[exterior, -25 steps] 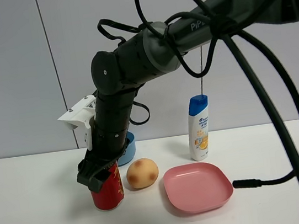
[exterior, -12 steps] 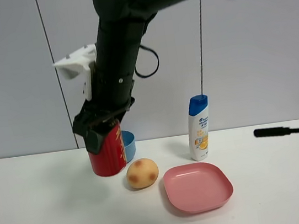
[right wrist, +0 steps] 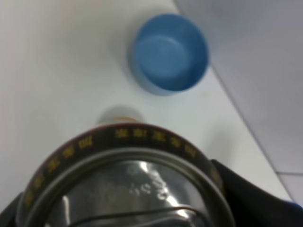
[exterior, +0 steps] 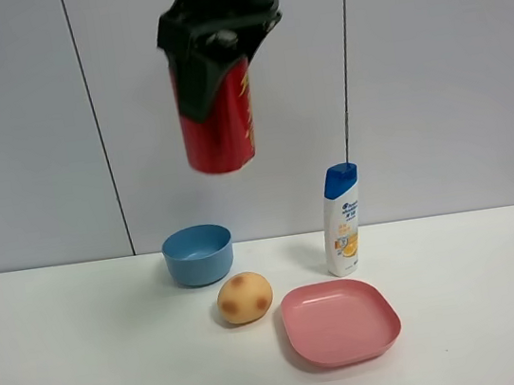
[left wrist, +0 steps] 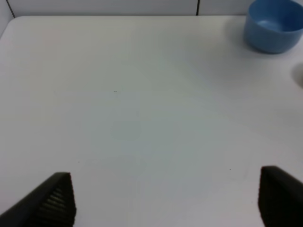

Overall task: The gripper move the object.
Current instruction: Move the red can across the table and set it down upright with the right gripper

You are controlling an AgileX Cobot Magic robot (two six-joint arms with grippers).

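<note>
Your right tool (exterior: 210, 51) is clamped on the red drink can (exterior: 219, 126) and holds it upright high above the table (exterior: 81, 370) — well clear of everything on it. From the high camera the can hangs over the area of the blue bowl (exterior: 199, 254) and the brown-spotted potato (exterior: 244, 298). The right wrist camera looks down past the can's silver top to the bowl, and a sliver of the potato shows at the can's rim. Right of the potato lies the pink plate (exterior: 340, 321), and behind it the white shampoo bottle (exterior: 342, 220) stands upright. Your left tool (left wrist: 165, 203) is over bare table with its fingertips (left wrist: 54, 198) wide apart — nothing between them.
</note>
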